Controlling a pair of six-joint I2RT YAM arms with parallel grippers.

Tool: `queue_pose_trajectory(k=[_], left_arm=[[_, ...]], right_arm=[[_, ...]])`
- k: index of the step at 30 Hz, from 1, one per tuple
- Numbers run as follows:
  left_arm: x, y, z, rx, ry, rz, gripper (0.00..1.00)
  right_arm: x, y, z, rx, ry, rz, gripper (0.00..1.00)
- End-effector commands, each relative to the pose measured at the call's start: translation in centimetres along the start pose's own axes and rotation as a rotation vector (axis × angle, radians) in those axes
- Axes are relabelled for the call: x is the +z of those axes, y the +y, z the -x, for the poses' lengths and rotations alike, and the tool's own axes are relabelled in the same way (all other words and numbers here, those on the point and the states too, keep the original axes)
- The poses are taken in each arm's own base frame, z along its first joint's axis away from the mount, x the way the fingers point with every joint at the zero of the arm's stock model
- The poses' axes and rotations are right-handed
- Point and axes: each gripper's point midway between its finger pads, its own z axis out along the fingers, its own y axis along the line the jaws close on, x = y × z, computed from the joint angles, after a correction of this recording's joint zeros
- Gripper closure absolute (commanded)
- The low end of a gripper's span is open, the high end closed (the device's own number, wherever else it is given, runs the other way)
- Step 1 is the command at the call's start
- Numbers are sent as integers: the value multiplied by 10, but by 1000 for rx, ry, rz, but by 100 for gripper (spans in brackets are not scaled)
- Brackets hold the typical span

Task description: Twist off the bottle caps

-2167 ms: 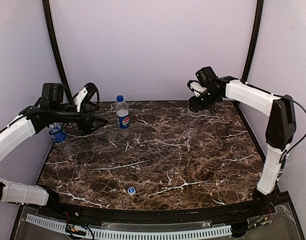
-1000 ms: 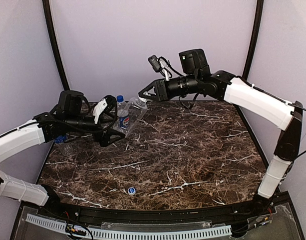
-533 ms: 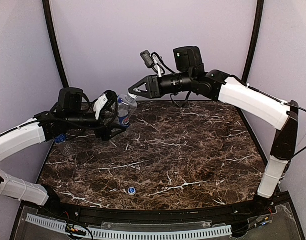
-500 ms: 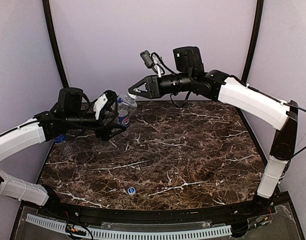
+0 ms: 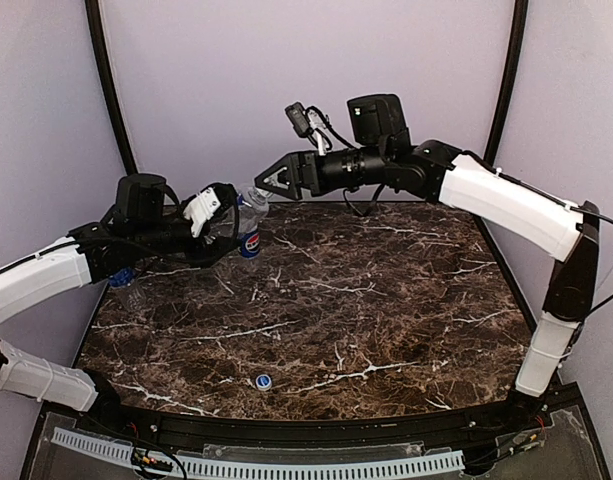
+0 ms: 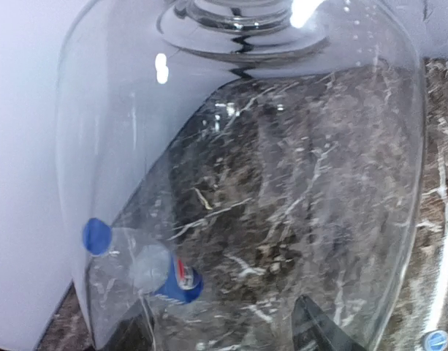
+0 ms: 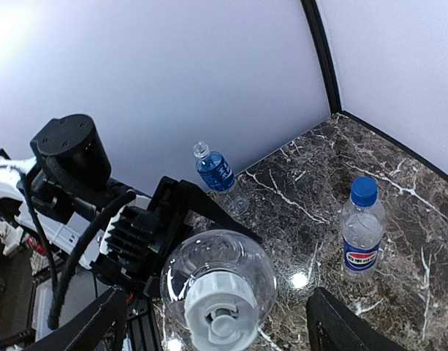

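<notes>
My left gripper [image 5: 226, 215] [image 6: 220, 322] is shut on the body of the unlabelled clear bottle [image 5: 241, 208] [image 6: 282, 183], holding it tilted above the table's back left. Its white cap [image 7: 218, 307] [image 5: 258, 196] points at my right gripper [image 5: 271, 181] [image 7: 220, 300], which stands open with a finger on either side of the cap, not touching it. Behind stands the Pepsi bottle [image 5: 248, 242] [image 7: 362, 238] with its blue cap [image 7: 364, 190] on. The blue-band bottle [image 5: 119, 275] [image 7: 222, 175] stands at the left edge with an open neck. A blue cap with white top [image 5: 263, 381] lies loose near the front.
The dark marble table [image 5: 386, 310] is walled by lilac panels at the back and sides, with black corner poles [image 5: 111, 90]. My right arm [image 5: 496, 195] stretches across the back of the table towards the left arm [image 5: 46, 270].
My right gripper carried the unlabelled bottle to the left one, then opened and let go of its cap end. My left gripper closed around the bottle's body.
</notes>
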Motion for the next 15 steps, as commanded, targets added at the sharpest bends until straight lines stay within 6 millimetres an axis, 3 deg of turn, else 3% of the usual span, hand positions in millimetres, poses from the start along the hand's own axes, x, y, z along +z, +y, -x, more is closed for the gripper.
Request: queue_pose_trajectory(k=[1, 8, 12, 15], left_arm=[[-14, 53, 3, 372, 88, 345, 48], [-23, 72, 14, 519, 101, 509, 48], [-22, 69, 17, 546, 94, 510, 48], [-21, 67, 18, 559, 88, 508, 48]], right_arm=[[-16, -7, 9, 83, -29, -47, 13], [0, -14, -6, 196, 31, 21, 5], [7, -16, -5, 200, 34, 30, 13], [12, -21, -8, 207, 42, 20, 14]])
